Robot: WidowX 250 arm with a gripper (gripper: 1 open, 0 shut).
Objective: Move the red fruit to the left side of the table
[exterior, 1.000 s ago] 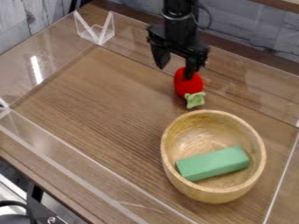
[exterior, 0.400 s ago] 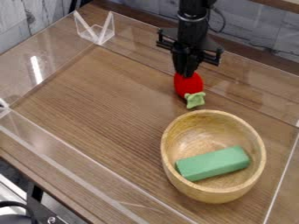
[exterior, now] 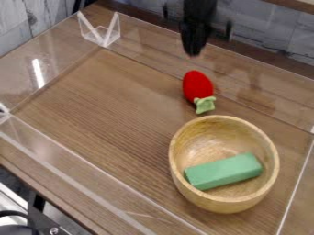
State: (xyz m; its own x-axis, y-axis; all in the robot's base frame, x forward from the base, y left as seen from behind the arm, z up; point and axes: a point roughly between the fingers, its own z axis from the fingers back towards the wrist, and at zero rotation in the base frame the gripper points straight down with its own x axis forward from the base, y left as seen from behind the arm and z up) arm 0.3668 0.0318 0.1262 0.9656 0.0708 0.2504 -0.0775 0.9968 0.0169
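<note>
Brown wood-grain surface w/ low clear acrylic walls fills the view. Red fruit lies on the bare wood toward the far right, red body w/ its pale green cap pointing toward the wooden bowl, just beside the bowl's far rim but apart from it. Bowl sits at the near right; a green block lies inside it, tilted across the bottom. Gripper hangs above the fruit near the top edge, blurred, pointing steeply down, fingers clenched together w/ nothing between them. Clear gap betw. fingertips and fruit, so no contact. Left part of the surface is plain wood.
</note>
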